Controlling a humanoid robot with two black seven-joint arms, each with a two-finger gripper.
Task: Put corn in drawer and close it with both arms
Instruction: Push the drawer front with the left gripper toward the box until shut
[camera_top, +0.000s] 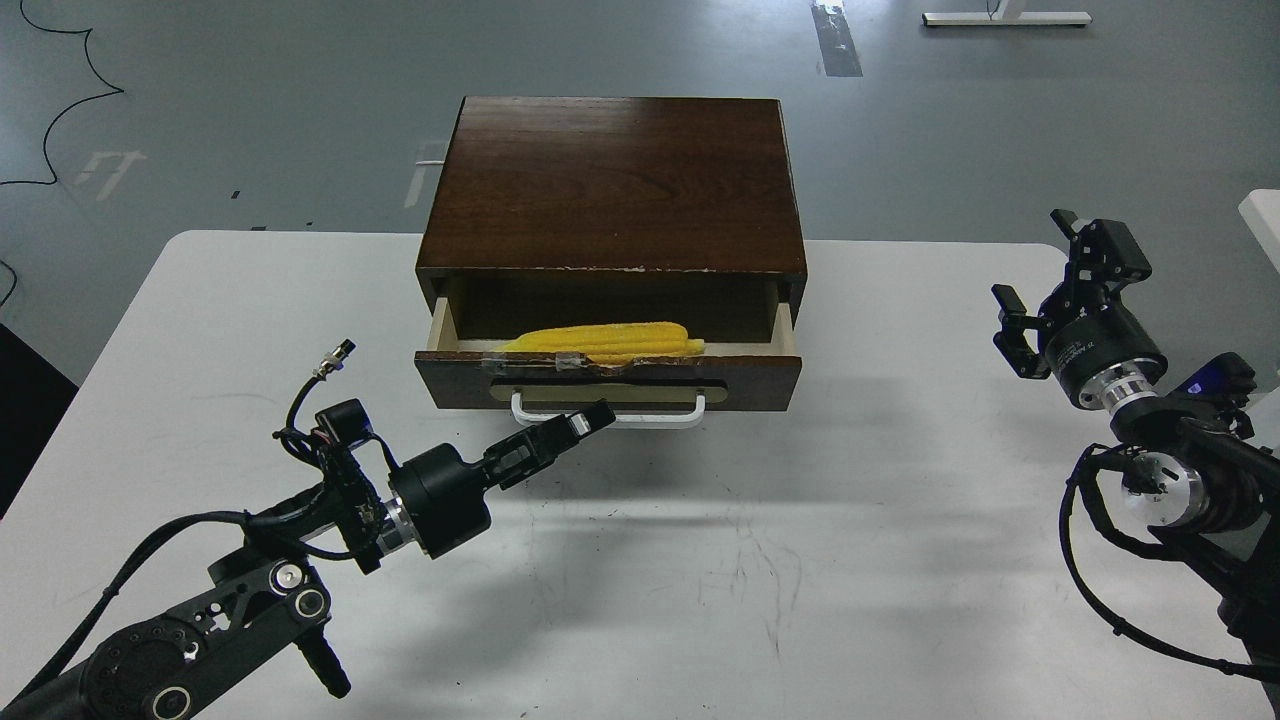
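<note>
White table (800, 560), frame centre: corn (605, 340) lay crosswise inside the open drawer (610, 377). Left gripper (588, 420), fingers together and empty, pointed at the drawer front, just below it. Right gripper (1040, 285), spread, empty, well right.

A white table (850, 560) stood on a grey floor (250, 100), where a black cable (60, 110) and tape strip (836, 40) lay.
</note>
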